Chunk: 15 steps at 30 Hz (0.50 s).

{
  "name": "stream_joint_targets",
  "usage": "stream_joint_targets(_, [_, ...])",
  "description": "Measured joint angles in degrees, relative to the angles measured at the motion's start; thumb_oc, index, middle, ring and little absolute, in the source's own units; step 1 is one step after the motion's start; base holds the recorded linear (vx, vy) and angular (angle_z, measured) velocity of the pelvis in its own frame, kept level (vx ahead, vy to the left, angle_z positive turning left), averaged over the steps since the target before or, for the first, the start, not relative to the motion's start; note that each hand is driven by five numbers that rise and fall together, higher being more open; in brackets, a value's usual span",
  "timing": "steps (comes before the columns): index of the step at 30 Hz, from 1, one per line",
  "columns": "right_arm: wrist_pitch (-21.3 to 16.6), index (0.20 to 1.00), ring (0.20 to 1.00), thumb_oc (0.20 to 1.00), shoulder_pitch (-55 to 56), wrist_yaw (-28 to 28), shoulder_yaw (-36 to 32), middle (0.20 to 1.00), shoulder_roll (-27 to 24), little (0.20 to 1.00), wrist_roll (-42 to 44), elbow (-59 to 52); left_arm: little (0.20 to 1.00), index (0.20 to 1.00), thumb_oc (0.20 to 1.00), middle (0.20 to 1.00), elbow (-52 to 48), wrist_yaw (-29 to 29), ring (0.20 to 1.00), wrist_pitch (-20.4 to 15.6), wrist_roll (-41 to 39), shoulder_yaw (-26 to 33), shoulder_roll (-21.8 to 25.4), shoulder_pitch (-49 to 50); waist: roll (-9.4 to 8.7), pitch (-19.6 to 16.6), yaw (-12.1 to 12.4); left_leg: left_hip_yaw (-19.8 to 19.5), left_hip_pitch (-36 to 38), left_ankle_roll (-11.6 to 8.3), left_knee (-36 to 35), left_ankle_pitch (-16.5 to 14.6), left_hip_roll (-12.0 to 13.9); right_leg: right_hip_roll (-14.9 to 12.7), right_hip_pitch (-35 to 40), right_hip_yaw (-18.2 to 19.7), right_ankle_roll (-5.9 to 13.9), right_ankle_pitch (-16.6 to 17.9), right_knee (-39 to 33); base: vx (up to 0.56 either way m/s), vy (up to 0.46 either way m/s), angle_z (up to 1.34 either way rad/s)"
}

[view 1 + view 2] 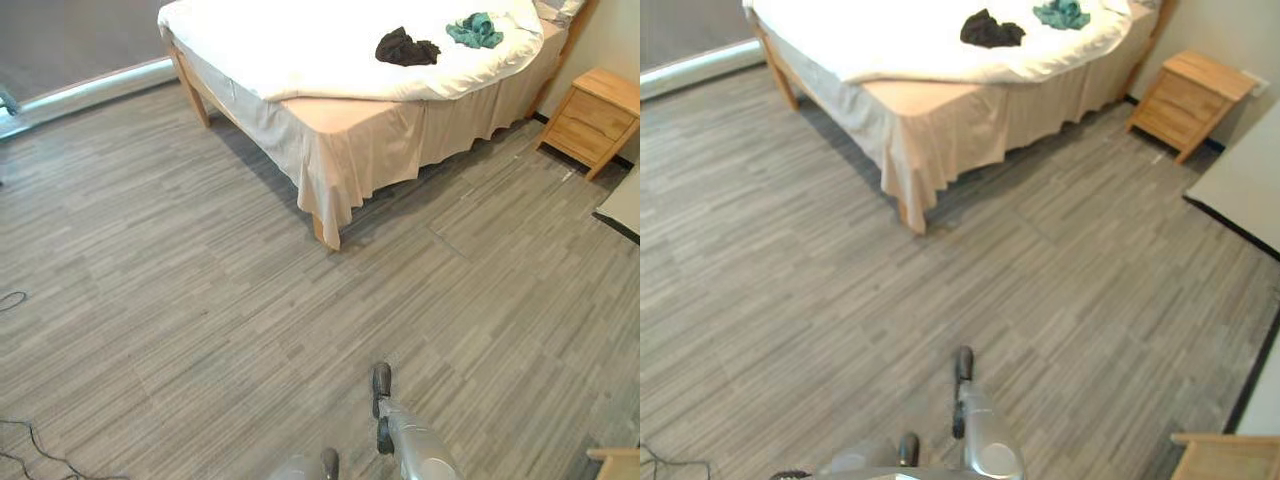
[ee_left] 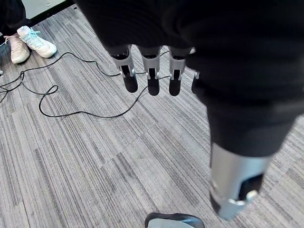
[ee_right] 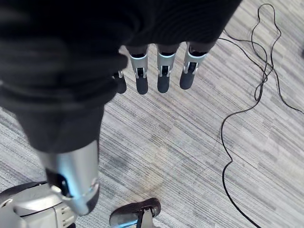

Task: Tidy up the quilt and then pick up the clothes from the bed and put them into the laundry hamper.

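Hanging over bare floor, the left hand and right hand both have relaxed fingers, holding nothing. Well ahead of them, a black garment and a teal garment lie on the white quilt covering the bed.

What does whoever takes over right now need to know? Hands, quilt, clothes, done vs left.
Left hand: open, fingers relaxed, holding nothing, hanging over the grey striped floor.
Right hand: open, likewise holding nothing.
The white quilt lies rumpled on the wooden-framed bed, pulled back from the near corner so the beige sheet shows.
A black crumpled garment and a teal crumpled garment lie apart on the quilt, towards the headboard end.
Beside the bed stands a light wooden nightstand.
Done: nothing yet; the robot stands away from the bed.
Left: walk up, straighten the quilt, put both garments in the hamper.
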Motion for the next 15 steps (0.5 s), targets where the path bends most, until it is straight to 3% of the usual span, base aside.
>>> stream_joint_targets(3, [0.42,1.000,1.000,1.000,0.08,0.90,0.02,1.000,-0.49,1.000,-0.33,0.05,1.000,1.000,1.000,1.000,-0.38,-0.10,1.000,0.69,1.45,-0.94,-0.45,1.56,2.85,-1.03,-0.98,-3.22,3.29,-2.65,-1.13,-3.35,3.81,2.17,-0.83,-4.09,-1.54,0.60,6.99,0.53,-0.062,0.23])
stream_joint_targets(4, [1.38,1.000,1.000,1.000,-0.84,0.78,-0.02,1.000,-1.59,1.000,-1.22,0.34,1.000,1.000,1.000,1.000,-0.32,-0.07,1.000,1.11,1.48,-1.21,-1.12,1.78,4.33,-1.40,-0.19,-2.91,4.41,-3.84,-1.29,-2.98,5.13,3.72,-1.08,-5.50,-3.19,-0.44,8.61,0.59,-0.048,-0.18])
stream_joint_targets(6, [1.72,1.000,1.000,1.000,-2.81,0.64,-0.04,1.000,-2.67,1.000,-2.51,0.55,1.000,1.000,1.000,1.000,-0.11,-0.16,1.000,1.53,1.48,-0.57,-1.22,2.14,4.45,-1.40,-0.15,-2.59,5.11,-5.22,0.81,-2.66,6.21,4.41,-1.02,-6.64,-6.25,-2.48,11.59,0.49,-0.054,-0.34])
stream_joint_targets(7, [1.68,1.000,1.000,1.000,-3.24,0.60,-0.02,1.000,-3.13,1.000,-2.51,0.54,1.000,1.000,1.000,1.000,-0.03,-0.19,1.000,1.73,1.47,-0.17,-1.27,2.13,4.45,-1.49,-0.24,-2.54,5.08,-5.51,2.82,-2.72,6.37,4.49,-0.63,-7.03,-6.40,-2.58,12.48,0.55,-0.084,-0.16])
stream_joint_targets(8, [1.52,1.000,1.000,1.000,-3.66,0.71,-0.05,1.000,-3.90,1.000,-2.57,0.65,1.000,1.000,1.000,1.000,-0.16,-0.31,1.000,1.77,1.49,0.50,-1.30,1.96,4.68,-1.75,-0.40,-1.69,4.83,-7.44,8.20,-1.45,7.12,4.69,1.97,-8.34,-9.83,-5.03,12.92,0.74,-0.163,-0.03])
stream_joint_targets(10, [0.78,1.000,1.000,1.000,-3.36,0.77,0.08,1.000,-4.00,1.000,-2.51,-0.01,1.000,1.000,1.000,1.000,-0.21,-0.21,1.000,1.60,1.52,0.92,-1.46,2.29,4.92,-3.28,-0.57,1.12,2.78,-10.04,19.53,2.81,7.80,5.40,6.33,-10.12,-11.41,-6.91,10.98,0.55,-0.161,0.15])
stream_joint_targets(11, [-0.25,1.000,1.000,1.000,-2.56,0.71,0.25,1.000,-3.46,1.000,-2.44,-0.04,1.000,1.000,1.000,1.000,-0.25,-0.01,1.000,1.20,1.67,2.71,-1.70,2.02,4.52,-4.51,-0.55,2.25,-1.93,-11.43,29.58,8.35,8.71,5.86,9.29,-10.15,-11.73,-6.91,7.81,0.35,-0.113,0.16])
stream_joint_targets(12, [-1.15,1.000,1.000,1.000,-2.46,0.45,0.75,1.000,-2.57,1.000,-2.44,-0.06,1.000,1.000,1.000,1.000,-0.24,0.07,1.000,0.86,1.67,2.76,-1.21,2.31,3.50,-5.93,-0.06,3.95,-6.07,-11.06,36.19,9.56,8.73,5.95,10.57,-9.31,-11.74,-5.33,6.47,0.35,-0.084,0.15])
stream_joint_targets(14, [-2.34,1.000,1.000,1.000,-4.91,-0.14,2.52,1.000,-2.18,1.000,-2.34,-0.06,1.000,1.000,1.000,1.000,-1.00,0.10,1.000,0.20,1.81,1.97,-0.84,2.52,1.85,-5.71,2.05,3.58,-14.15,-7.86,43.16,7.54,5.37,6.16,13.09,-7.14,-15.52,-2.83,2.77,0.27,-0.002,-0.33])
stream_joint_targets(15, [-2.63,1.000,1.000,1.000,-6.75,-0.59,2.45,1.000,-1.88,1.000,-2.34,-0.09,1.000,1.000,1.000,1.000,-2.34,0.14,1.000,-0.22,1.64,1.79,-0.20,2.83,0.99,-5.38,4.69,4.58,-20.25,-6.56,43.06,6.51,2.59,5.51,14.32,-4.57,-13.68,-0.62,-0.94,0.32,0.061,-0.85])
